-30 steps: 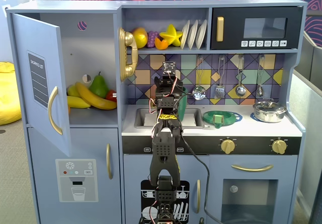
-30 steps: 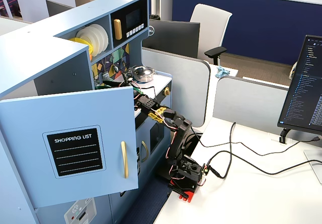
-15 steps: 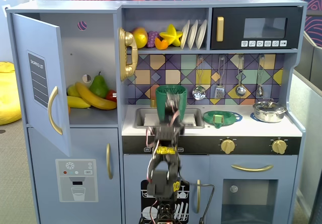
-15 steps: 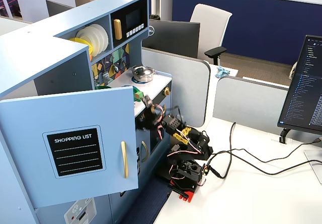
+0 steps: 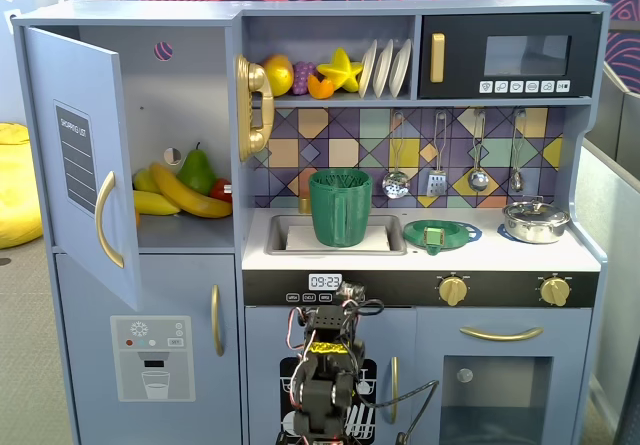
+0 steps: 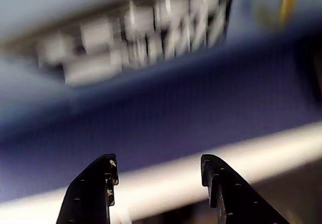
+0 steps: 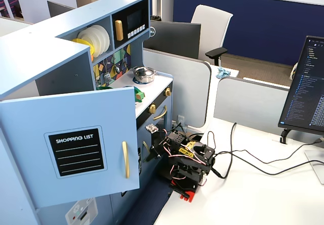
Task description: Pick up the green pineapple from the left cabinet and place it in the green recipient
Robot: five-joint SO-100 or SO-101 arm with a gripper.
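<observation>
The left cabinet (image 5: 190, 85) stands open, its door (image 5: 75, 165) swung out to the left. Inside I see bananas, a dark green pear (image 5: 197, 172) and a yellow-green rounded thing (image 5: 147, 178) half hidden by the door. I cannot tell whether that is the green pineapple. The green recipient (image 5: 340, 208) stands upright in the sink. My arm (image 5: 325, 370) is folded low in front of the lower cabinets, far below both. My gripper (image 6: 158, 163) is open and empty, its jaws apart and pointing at a blurred blue panel and a white edge.
A flat green dish (image 5: 442, 235) with a small bright-green piece in it and a steel pot (image 5: 535, 221) sit on the counter. Utensils hang on the back wall. The open door (image 7: 76, 144) juts out over the arm's left side. Cables (image 7: 238, 159) trail across the white desk.
</observation>
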